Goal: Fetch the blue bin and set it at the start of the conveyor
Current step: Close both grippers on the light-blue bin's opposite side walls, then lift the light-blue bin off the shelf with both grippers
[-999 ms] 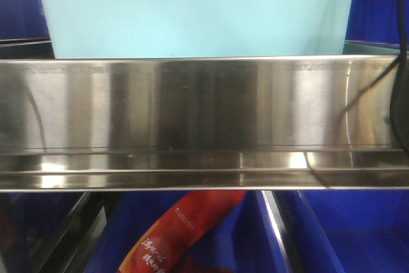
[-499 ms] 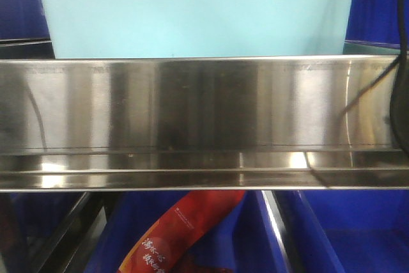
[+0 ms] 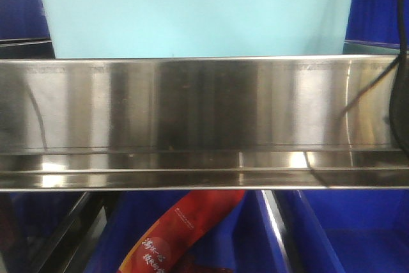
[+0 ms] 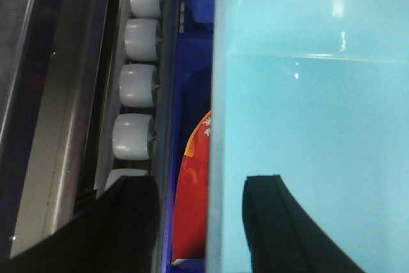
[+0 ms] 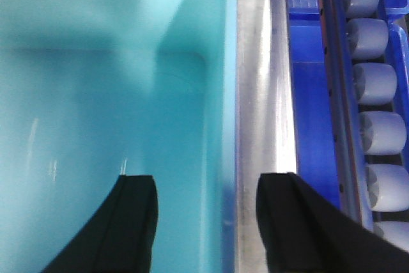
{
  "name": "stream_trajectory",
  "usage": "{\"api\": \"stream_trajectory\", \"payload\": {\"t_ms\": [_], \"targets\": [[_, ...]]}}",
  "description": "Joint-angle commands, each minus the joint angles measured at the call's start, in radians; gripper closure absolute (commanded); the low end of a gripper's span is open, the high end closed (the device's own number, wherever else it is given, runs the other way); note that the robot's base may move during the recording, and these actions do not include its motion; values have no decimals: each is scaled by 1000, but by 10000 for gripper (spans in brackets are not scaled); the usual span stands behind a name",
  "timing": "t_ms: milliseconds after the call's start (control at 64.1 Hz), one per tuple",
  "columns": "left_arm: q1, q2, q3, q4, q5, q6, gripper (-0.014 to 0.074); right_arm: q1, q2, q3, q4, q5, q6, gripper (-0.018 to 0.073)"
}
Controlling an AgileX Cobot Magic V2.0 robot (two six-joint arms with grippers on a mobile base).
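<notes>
The blue bin [image 3: 198,14] sits in the upper frame behind the steel shelf rail [image 3: 204,113], unmoved from a second ago; left claw [image 4: 199,180] and right claw [image 5: 208,177] each straddle a side wall, jaws apart, so the lift appears not yet begun

Bright glare streaks the steel rail [image 3: 57,107]; both wrist views are softly blurred.
</notes>
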Motion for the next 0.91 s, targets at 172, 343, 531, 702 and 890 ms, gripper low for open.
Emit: {"api": "stream_trajectory", "payload": {"t_ms": [172,343,531,702,890], "targets": [[5,-5,-2,1,-2,1,354,-4,-6,-10,-5,1,-7,305],[5,-5,-2,-1,-2,1,354,-4,-6,-10,-5,1,-7,305],[5,-5,-2,-1,-2,-6,355,-4,-6,-10,-5,3,-7,319],[5,-5,-2,-1,-1,-8,489,-4,-6,-10,-5,22,-7,531],[5,-5,-2,-3,1,-8,708,-4,-6,-10,-5,18,-7,722]]}}
